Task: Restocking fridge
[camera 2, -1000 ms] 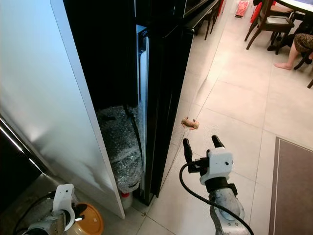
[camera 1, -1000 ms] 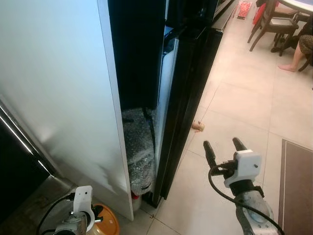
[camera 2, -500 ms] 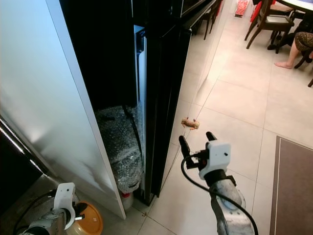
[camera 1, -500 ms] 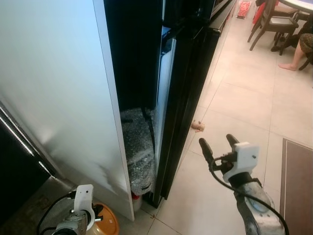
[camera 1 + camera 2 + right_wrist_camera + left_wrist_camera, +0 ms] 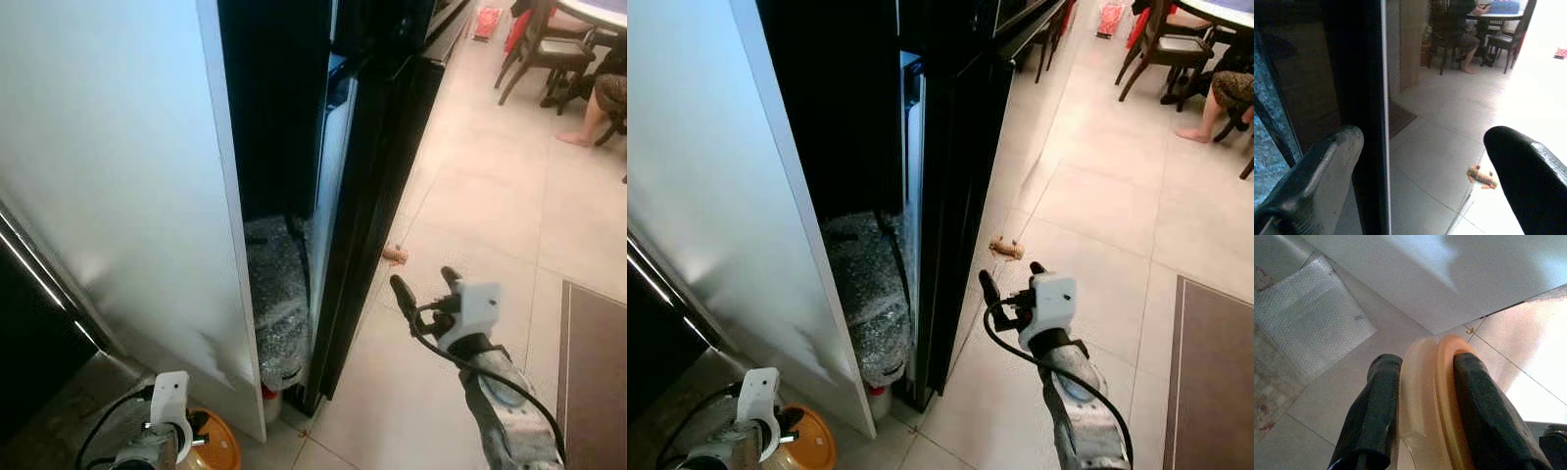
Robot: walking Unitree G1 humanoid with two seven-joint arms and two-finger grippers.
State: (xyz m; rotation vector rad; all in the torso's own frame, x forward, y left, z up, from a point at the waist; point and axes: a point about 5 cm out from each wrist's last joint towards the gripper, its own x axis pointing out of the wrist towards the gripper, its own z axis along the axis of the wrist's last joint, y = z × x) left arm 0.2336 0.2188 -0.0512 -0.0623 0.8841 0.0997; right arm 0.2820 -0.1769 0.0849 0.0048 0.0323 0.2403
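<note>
The tall black fridge door (image 5: 377, 147) stands slightly ajar, its edge facing me, with a dark gap behind it. My right gripper (image 5: 423, 281) is open and hovers just right of that door's lower edge; in the right wrist view the right gripper (image 5: 1425, 147) straddles the door edge, one finger (image 5: 1327, 161) on the inner side. Low at my left, the left gripper (image 5: 1426, 362) is shut on a pale round container with an orange lid (image 5: 1425, 396), also seen as an orange disc (image 5: 217, 452) near the floor.
A white panel (image 5: 118, 176) rises left of the gap. A bubble-wrapped bundle (image 5: 279, 304) fills the gap's bottom. A small brown toy (image 5: 395, 255) lies on the tiles. A dark mat (image 5: 593, 362) is at right. Chairs (image 5: 549, 49) and a seated person's leg (image 5: 598, 108) are far right.
My right gripper has moved left, closer to the fridge door's edge. The left gripper still holds the container low down.
</note>
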